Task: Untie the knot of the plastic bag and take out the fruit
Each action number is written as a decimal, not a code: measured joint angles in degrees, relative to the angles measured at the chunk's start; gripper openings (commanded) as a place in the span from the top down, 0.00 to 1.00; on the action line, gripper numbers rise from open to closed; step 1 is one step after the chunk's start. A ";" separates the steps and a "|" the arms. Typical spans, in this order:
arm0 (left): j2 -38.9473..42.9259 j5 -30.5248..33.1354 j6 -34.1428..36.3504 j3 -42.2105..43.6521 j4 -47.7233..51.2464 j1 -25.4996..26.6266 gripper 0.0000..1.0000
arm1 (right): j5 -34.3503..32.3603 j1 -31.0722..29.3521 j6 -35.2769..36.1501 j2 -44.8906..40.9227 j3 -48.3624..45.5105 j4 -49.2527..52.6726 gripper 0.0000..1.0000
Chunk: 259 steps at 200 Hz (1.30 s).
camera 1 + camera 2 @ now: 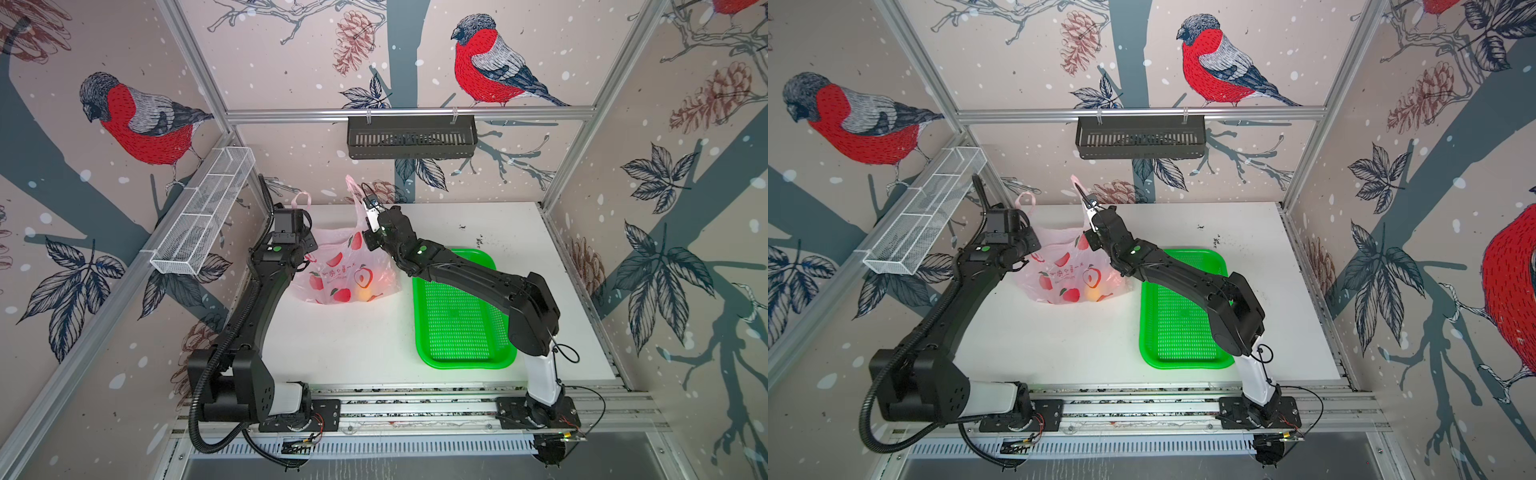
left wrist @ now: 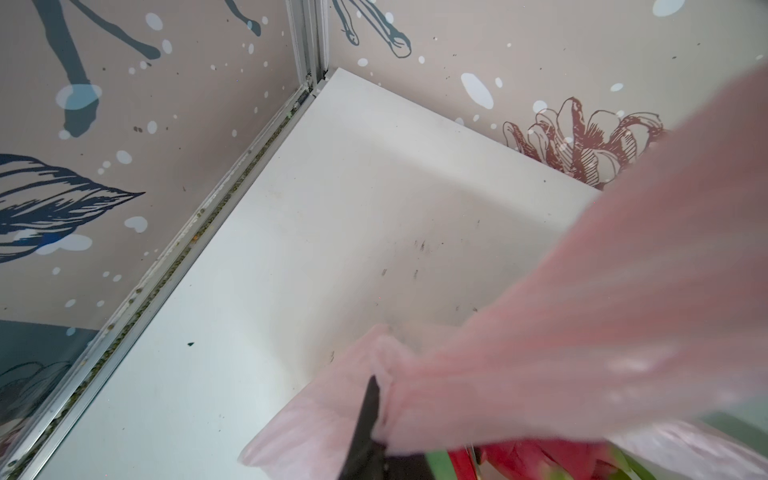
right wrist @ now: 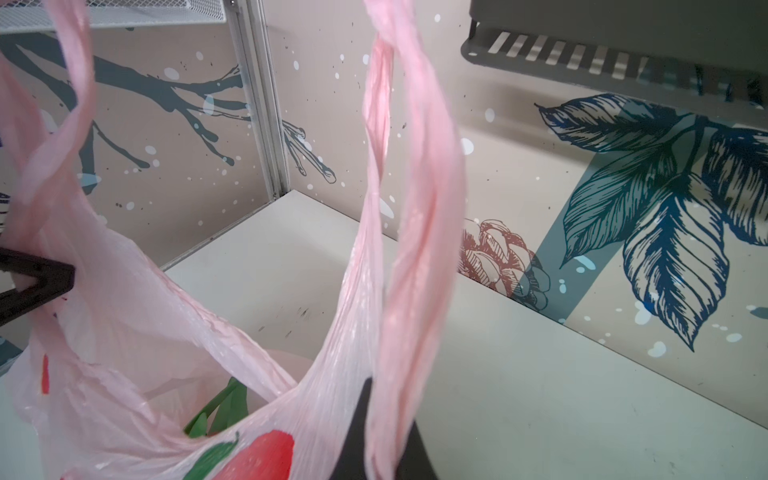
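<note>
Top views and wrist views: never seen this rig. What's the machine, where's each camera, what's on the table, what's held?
The machine: a left arm and a right arm, black, on a rail at the front of a white table; each ends in a two-finger gripper. Both top views come from one camera head overhead, so they nearly match. Each wrist view comes from a camera on an arm, looking past its tip. On the table: a pink plastic bag and a green basket. Inside the bag: an orange ball shows through, and dragon fruit in the left wrist view. The left gripper pinches the bag's edge; the right gripper pinches one handle loop, lifted.
</note>
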<state>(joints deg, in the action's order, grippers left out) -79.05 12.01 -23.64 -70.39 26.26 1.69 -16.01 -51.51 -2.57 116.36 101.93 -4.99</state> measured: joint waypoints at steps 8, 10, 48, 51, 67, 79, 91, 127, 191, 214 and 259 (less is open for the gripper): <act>-0.28 -0.50 -0.09 -0.48 -0.24 -0.07 1.00 | 0.76 0.55 0.11 0.15 0.15 -0.20 0.92; -0.35 -0.66 -0.13 -0.57 -0.28 -0.09 1.00 | 0.94 0.66 0.20 0.17 0.15 -0.26 0.92; -0.09 -3.39 -0.96 0.00 -0.96 -0.52 1.00 | 4.44 1.07 1.01 -0.63 -3.23 -3.45 0.79; 0.11 -3.91 -1.07 0.35 -1.07 -0.52 1.00 | 4.55 1.07 1.01 -0.81 -3.65 -3.58 0.77; 1.40 -6.36 -1.68 2.32 -1.55 -0.57 1.00 | 5.57 1.07 0.81 -2.12 -6.14 -3.89 0.62; 3.08 -8.13 -2.23 4.59 -1.77 -0.68 1.00 | 5.62 0.96 0.00 -3.56 -7.93 -4.02 0.51; 4.92 -9.62 -3.10 6.99 -1.99 -0.70 1.00 | 5.40 0.59 -0.72 -5.46 -9.94 -4.09 0.41; 11.04 -14.27 -4.52 14.27 -3.17 -0.72 1.00 | 0.26 -2.64 -5.73 -10.32 -13.07 -1.36 0.32; 20.76 -18.69 -5.99 23.26 -4.59 -0.72 1.00 | -4.13 -7.04 -27.78 -8.85 -9.92 10.21 0.35; 22.64 -20.37 -6.12 25.49 -6.21 -0.72 1.00 | -2.21 -8.48 -32.41 -5.25 -7.65 12.26 0.37; 26.05 -22.53 -6.32 28.11 -8.04 -0.72 1.00 | -0.26 -8.66 -37.29 0.94 -3.08 12.39 0.37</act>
<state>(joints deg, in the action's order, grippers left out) -52.99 -10.52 -29.95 -42.28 18.22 0.97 -16.27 -60.16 -39.86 117.30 98.85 7.40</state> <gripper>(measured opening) 0.048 0.630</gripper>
